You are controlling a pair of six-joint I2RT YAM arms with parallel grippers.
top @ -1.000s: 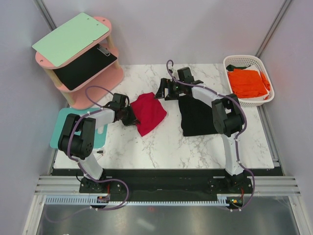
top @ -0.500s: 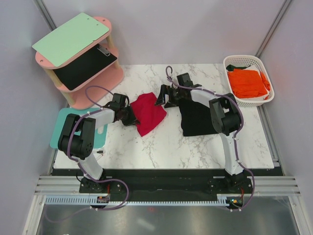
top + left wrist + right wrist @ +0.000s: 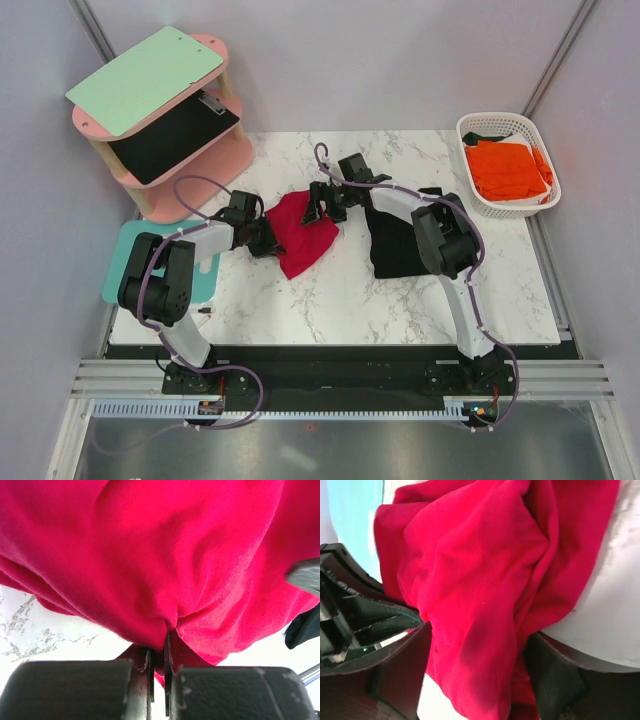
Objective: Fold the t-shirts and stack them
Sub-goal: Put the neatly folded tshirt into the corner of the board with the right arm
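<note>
The crimson red t-shirt [image 3: 303, 233] lies crumpled on the marble table, left of centre. My left gripper [image 3: 266, 237] is shut on its left edge; in the left wrist view the jaws pinch a fold of red cloth [image 3: 165, 580] at my gripper [image 3: 159, 656]. My right gripper [image 3: 322, 206] is at the shirt's far right edge, open, with red cloth [image 3: 480, 580] bunched between its spread fingers [image 3: 395, 680]. The black t-shirt [image 3: 402, 242] lies flat to the right of the red one. The orange t-shirt [image 3: 508, 168] lies folded in the basket.
A white basket [image 3: 480, 124] stands at the far right. A pink two-tier shelf [image 3: 215, 150] at the far left carries a mint-green board [image 3: 145, 78] and a black board [image 3: 170, 135]. A teal mat [image 3: 125, 262] lies under the left arm.
My right gripper has moved left, from above the red shirt's far right corner to the red shirt's far edge. The left gripper has kept its hold and place.
</note>
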